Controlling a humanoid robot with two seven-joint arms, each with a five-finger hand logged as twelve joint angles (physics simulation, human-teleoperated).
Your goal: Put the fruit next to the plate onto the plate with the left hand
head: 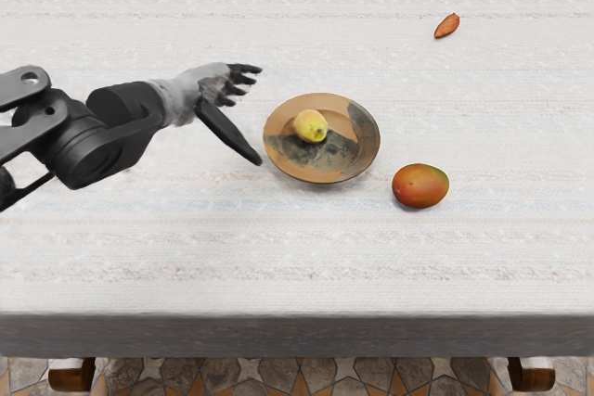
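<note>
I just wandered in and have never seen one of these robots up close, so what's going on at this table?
The robot's left hand comes in from the left, open and holding nothing, just left of a brown plate. A small yellow-green fruit sits on the plate. A larger red-orange fruit lies on the table at the plate's lower right, not touching it. A small reddish piece lies far back on the right. The right arm is out of view.

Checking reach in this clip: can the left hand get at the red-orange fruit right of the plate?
Probably, not directly: the open left hand is left of the plate, the red-orange fruit right of it, so it must cross the plate and yellow fruit.
</note>
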